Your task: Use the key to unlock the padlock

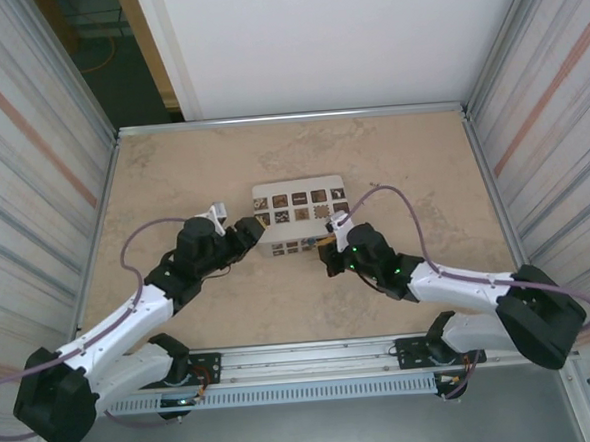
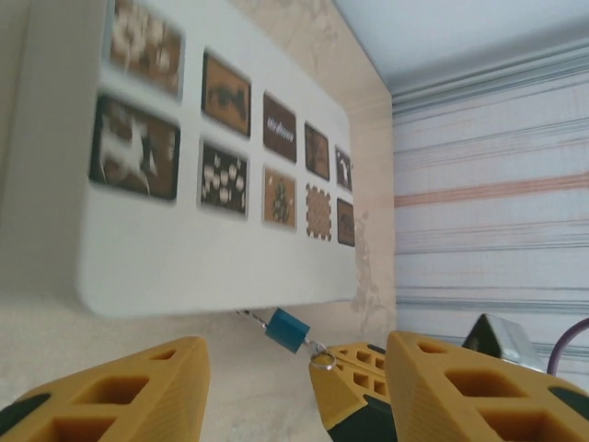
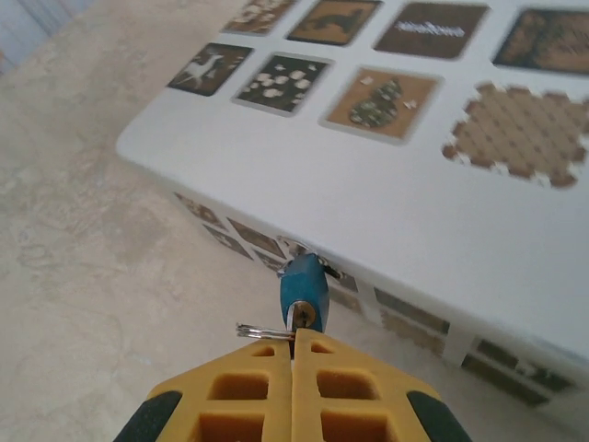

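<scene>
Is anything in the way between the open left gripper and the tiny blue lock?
Nothing visible. The padlock is ahead of the open left gripper; the right gripper, shut at its keyhole end, is beside it, not between.

The top camera looks steeply down from above and behind the arms and takes in the whole bench (image 1: pixel 172 178), with the box (image 1: pixel 298 196) at mid-frame. Each wrist camera sits close behind its own pincer. The left pincer (image 2: pixel 294 368) view faces along the box toward the right wall, and the right pincer (image 3: pixel 293 354) view faces the box's near edge; both share the padlock (image 2: pixel 288 329).
</scene>
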